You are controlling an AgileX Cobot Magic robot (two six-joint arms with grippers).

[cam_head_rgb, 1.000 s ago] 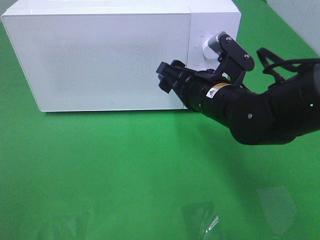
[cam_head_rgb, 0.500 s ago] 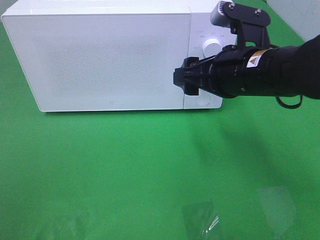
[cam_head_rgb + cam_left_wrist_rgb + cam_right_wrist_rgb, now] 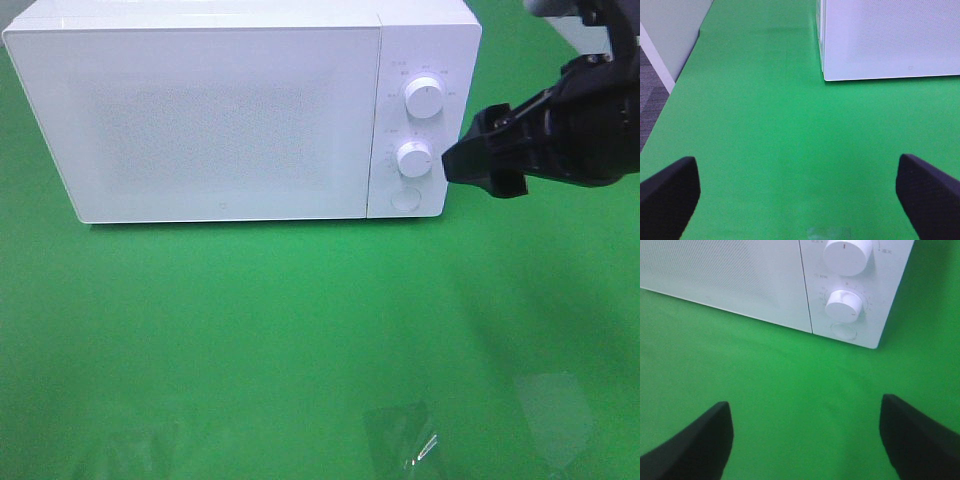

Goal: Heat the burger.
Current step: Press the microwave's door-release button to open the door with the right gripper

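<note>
The burger is out of view. A white microwave [image 3: 220, 110] stands at the back of the green cloth with its door closed. My right gripper [image 3: 482, 166] hovers open and empty just right of the microwave's control panel. In the right wrist view the right gripper [image 3: 805, 440] has its fingers spread wide over bare green cloth, and the lower knob [image 3: 844, 305] and round button [image 3: 843, 331] lie ahead of it. My left gripper [image 3: 799, 197] is also open and empty, high over the cloth in front of the microwave's left corner [image 3: 824, 75].
Two white knobs [image 3: 424, 99] and a round button [image 3: 404, 199] sit on the microwave's right panel. Faint clear plastic patches [image 3: 400, 435] lie on the cloth near the front edge. The table's left edge and grey floor [image 3: 650, 95] show in the left wrist view.
My right arm has drawn back to the right, from in front of the microwave door's right edge to beside the control panel. The door stays closed.
</note>
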